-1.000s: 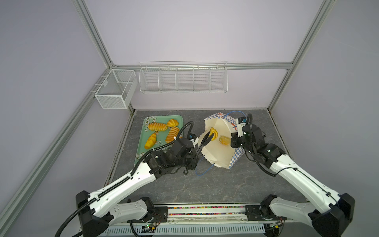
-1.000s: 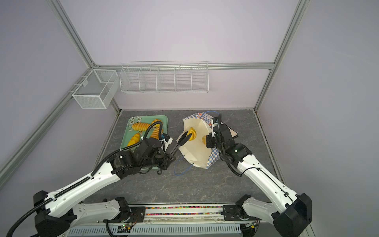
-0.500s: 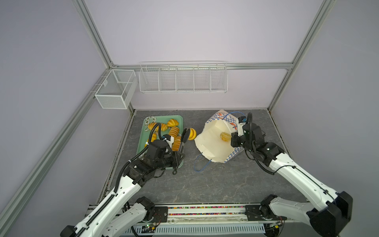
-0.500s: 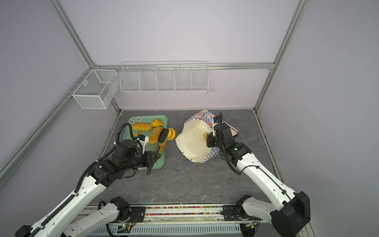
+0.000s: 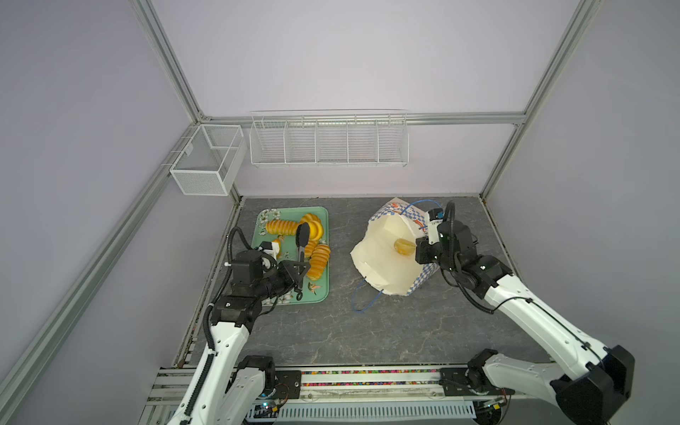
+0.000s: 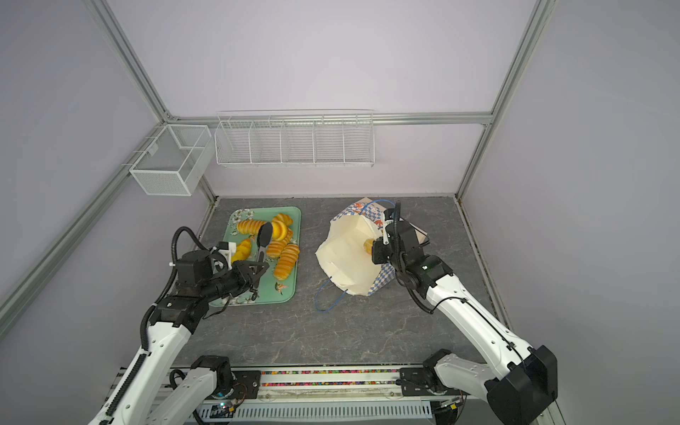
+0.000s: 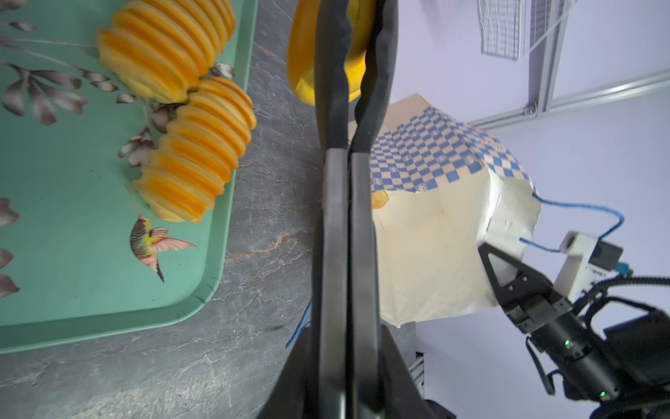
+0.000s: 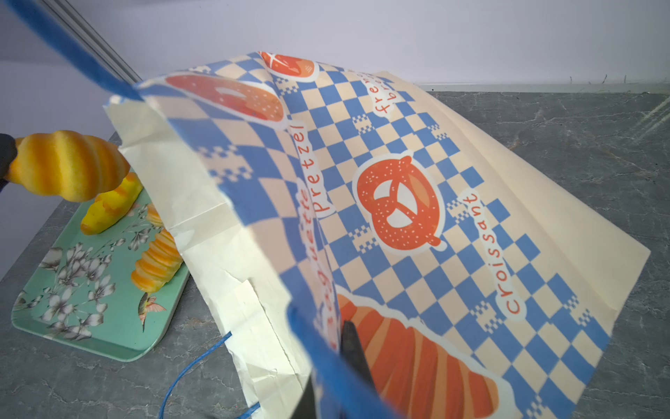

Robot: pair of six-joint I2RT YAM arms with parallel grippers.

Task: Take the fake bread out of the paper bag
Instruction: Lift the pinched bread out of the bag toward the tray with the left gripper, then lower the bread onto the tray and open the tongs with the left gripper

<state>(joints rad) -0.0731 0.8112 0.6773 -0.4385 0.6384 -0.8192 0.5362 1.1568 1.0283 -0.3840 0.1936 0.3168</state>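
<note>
Grey stone-look bench (image 5: 404, 331) carries everything. Biggest item, the paper bag (image 5: 382, 265), sits toward the right rear corner, tipped over, with its cream mouth gaping toward the left front. Both top views look straight into it and show one piece of fake bread (image 5: 404, 245) inside, just beside the right gripper (image 5: 421, 247). The right wrist view sees nothing inside, only the blue-checked outside with pretzel and croissant prints. The green floral tray (image 5: 322, 294) lies by the bench's left edge, rear half, with several ribbed loaves (image 5: 319, 262) and buns on it. At the bag's right rim the top views hide the pinch. The right wrist view shows the dark fingers (image 8: 353, 348) clenched on the rim paper beside a blue cord handle (image 8: 326, 359), with the mouth propped up. The left gripper (image 5: 297, 270) hangs over the tray's front half, fingers clamped on the handles of black tongs (image 5: 301, 244). The left wrist view shows the tongs (image 7: 344, 217) squeezed nearly together. The tong tips grip a croissant-shaped piece (image 5: 315, 230). In the top views it sits over the tray's rear right part, overlapping other bread. The right wrist view shows that piece (image 8: 69, 165) lifted clear above the tray. The left wrist view catches only a sliver of the fake bread (image 7: 379, 200) in the bag.
</note>
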